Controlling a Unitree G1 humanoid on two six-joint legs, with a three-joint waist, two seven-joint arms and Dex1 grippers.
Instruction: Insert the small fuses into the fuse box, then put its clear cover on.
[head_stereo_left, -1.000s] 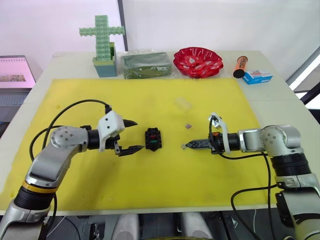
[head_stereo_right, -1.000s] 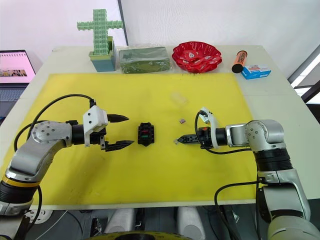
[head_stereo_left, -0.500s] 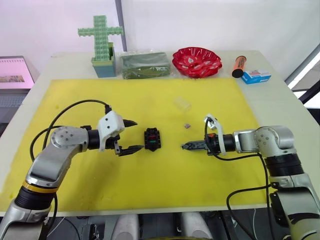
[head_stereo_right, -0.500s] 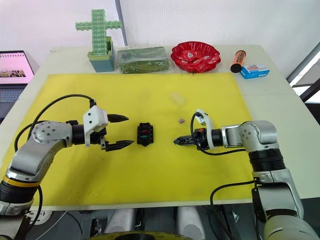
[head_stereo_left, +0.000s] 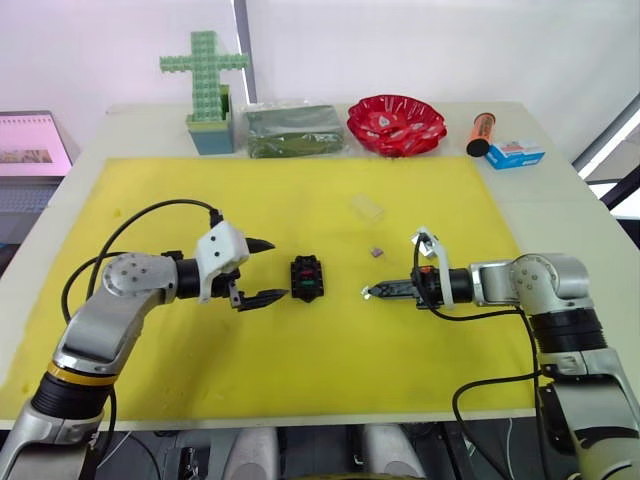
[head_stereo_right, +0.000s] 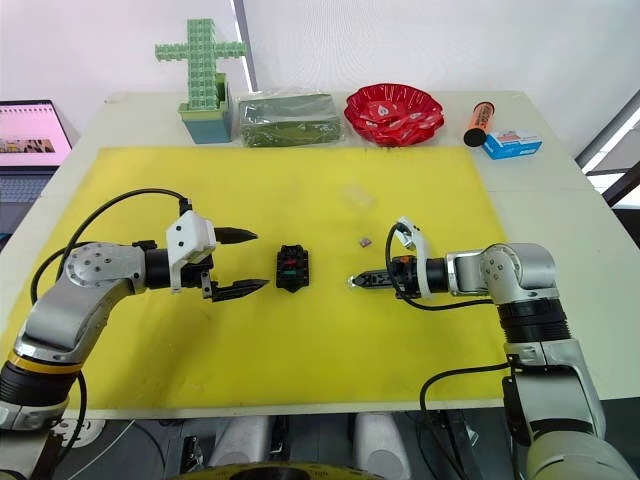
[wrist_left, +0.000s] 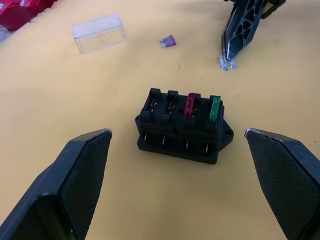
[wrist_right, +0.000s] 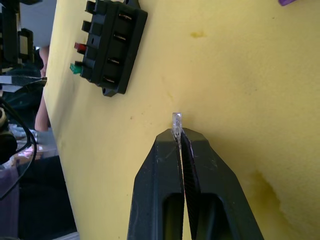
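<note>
Fuse box (wrist_left: 181, 126) mid-mat, red and green fuses seated, two slots empty. Right gripper (wrist_right: 178, 136) just beside, jaws pinching pale fuse (wrist_right: 176, 121) for insertion. Left gripper (head_stereo_left: 262, 270) jaws spread, flanking box, likely to steady. Purple fuse (wrist_left: 168, 42), cover (wrist_left: 98, 33) waiting behind.

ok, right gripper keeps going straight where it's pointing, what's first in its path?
Probably the fuse box. The right gripper, shut on a pale fuse, points at it across bare yellow mat; height is unclear.

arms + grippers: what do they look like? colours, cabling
Both arms are silver-grey metal with rounded joints, and loose black cables loop along each forearm. The left gripper has a white housing behind two black pointed fingers with textured pads. The right gripper has slim black fingers and a white bracket at the wrist.
</note>
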